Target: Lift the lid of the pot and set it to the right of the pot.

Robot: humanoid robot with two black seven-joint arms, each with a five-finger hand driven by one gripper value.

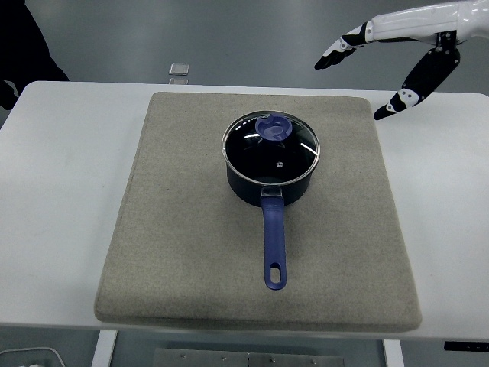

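On the white table (61,191), a beige mat (183,252) lies before seemingly grey flooring.

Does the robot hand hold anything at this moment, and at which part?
Nothing is held. The right hand is open in the air, apart from the pot; the glass lid sits on it, its knob untouched.

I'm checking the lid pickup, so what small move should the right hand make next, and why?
Probably bring the right hand down and left toward the blue knob. The hand is open, up at the far right, apart from the pot, and the lid sits on it.
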